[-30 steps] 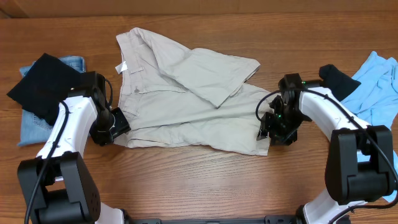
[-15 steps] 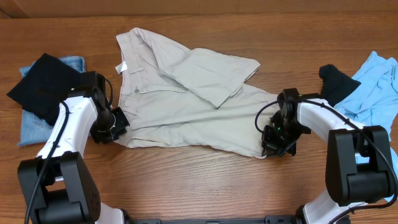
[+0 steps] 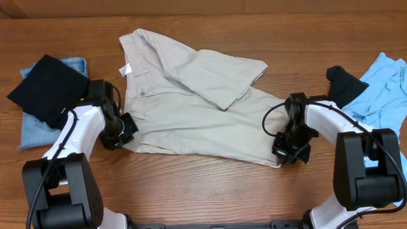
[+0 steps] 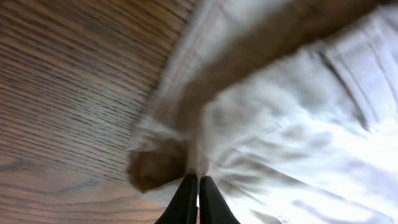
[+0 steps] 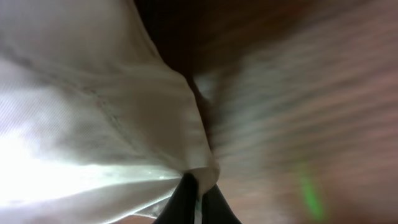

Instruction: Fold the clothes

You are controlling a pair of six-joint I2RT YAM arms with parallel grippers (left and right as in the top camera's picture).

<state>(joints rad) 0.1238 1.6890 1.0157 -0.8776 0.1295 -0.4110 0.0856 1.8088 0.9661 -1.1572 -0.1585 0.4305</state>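
overhead: wooden table [image 3: 203, 191]; black cloth [image 3: 44, 89] on jeans [image 3: 35, 133] at 9 o'clock, blue shirt [image 3: 388, 89] at 3 o'clock. beige trousers [image 3: 191, 108] at centre, rumpled, one leg folded over. my left pincer [image 3: 124, 130] at their 8 o'clock edge, right pincer [image 3: 289, 152] at 4 o'clock.
left wrist: jaws pressed together, pinching a hem.
right wrist: blurred; jaws pinching a trouser corner.
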